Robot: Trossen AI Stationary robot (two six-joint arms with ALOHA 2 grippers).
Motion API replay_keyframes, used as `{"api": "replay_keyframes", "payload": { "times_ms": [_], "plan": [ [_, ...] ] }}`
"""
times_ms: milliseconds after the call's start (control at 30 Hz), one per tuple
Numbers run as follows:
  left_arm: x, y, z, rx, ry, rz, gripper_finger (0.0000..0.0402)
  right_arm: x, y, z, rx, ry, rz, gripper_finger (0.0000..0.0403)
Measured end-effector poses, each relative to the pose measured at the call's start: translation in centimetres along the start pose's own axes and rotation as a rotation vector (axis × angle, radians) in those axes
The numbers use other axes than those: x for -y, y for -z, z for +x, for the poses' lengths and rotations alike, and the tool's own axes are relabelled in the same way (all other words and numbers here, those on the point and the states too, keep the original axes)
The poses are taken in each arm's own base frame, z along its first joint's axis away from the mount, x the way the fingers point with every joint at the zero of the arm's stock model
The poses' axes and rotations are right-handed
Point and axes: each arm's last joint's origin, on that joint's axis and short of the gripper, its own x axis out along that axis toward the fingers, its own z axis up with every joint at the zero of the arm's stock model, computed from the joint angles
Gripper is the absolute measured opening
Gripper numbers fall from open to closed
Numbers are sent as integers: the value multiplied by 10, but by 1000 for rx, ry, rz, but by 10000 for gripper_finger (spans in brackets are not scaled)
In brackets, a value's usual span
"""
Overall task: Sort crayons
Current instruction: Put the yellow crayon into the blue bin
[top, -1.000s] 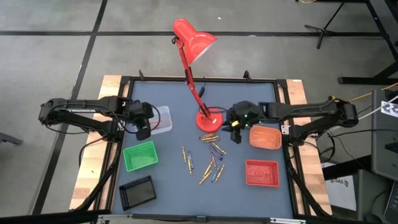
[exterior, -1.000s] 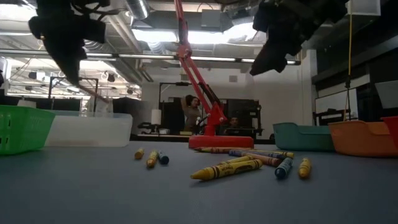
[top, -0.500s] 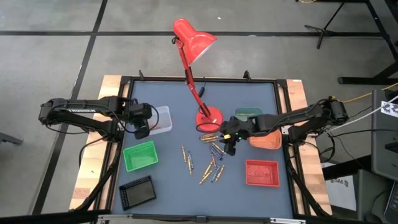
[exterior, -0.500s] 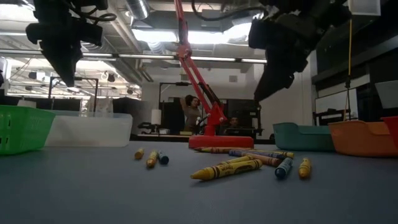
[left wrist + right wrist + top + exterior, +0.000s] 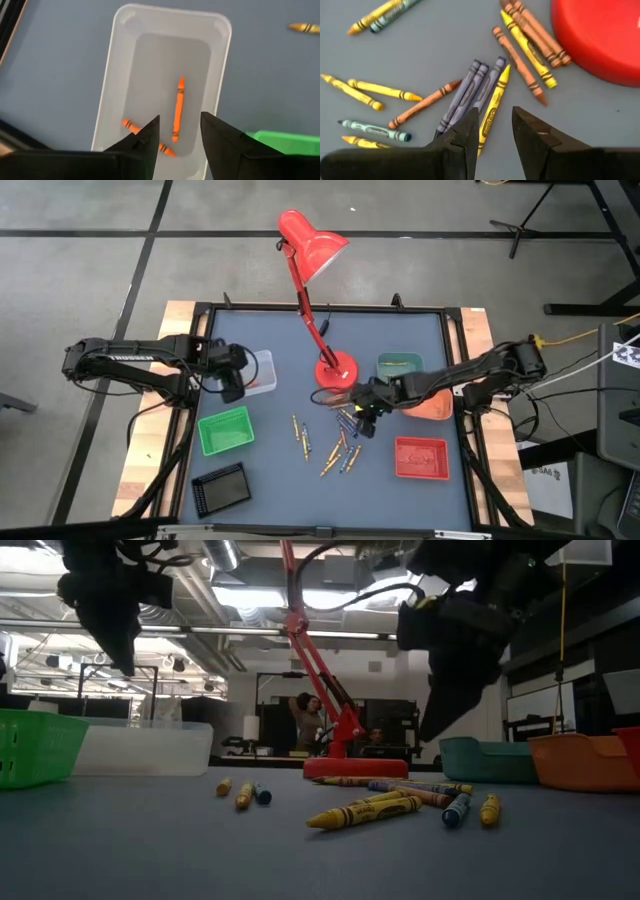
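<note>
- Left end effector (image 5: 177,145) has gone from closed to fingers apart over the clear plastic tray (image 5: 125,80); nothing held, two orange crayons (image 5: 177,107) lie inside, so that drop looks done.
- Right end effector (image 5: 495,132) has swung from beside the orange tray (image 5: 428,404) down over the loose crayon pile (image 5: 340,435), fingers parted, empty; likely next pick.
- Pile sits mid-counter, near the red lamp base (image 5: 335,370): short paper-wrapped sticks in yellow, orange-brown, blue-purple, teal, some touching side by side.
- Green basket (image 5: 225,430) on left, red tray (image 5: 420,457) on right.
</note>
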Motion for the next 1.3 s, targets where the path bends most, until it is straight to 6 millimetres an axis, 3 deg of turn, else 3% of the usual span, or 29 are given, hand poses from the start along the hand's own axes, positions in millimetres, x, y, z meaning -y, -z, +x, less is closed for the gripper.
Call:
{"api": "replay_keyframes", "payload": {
  "times_ms": [800, 1300],
  "plan": [
    [2, -4, 0, 39, 40, -9, 126, -3, 14, 33, -109, 38, -25, 115],
    [2, -5, 0, 42, 40, -9, 126, -4, 12, 33, -85, 30, 30, 115]
  ]
}}
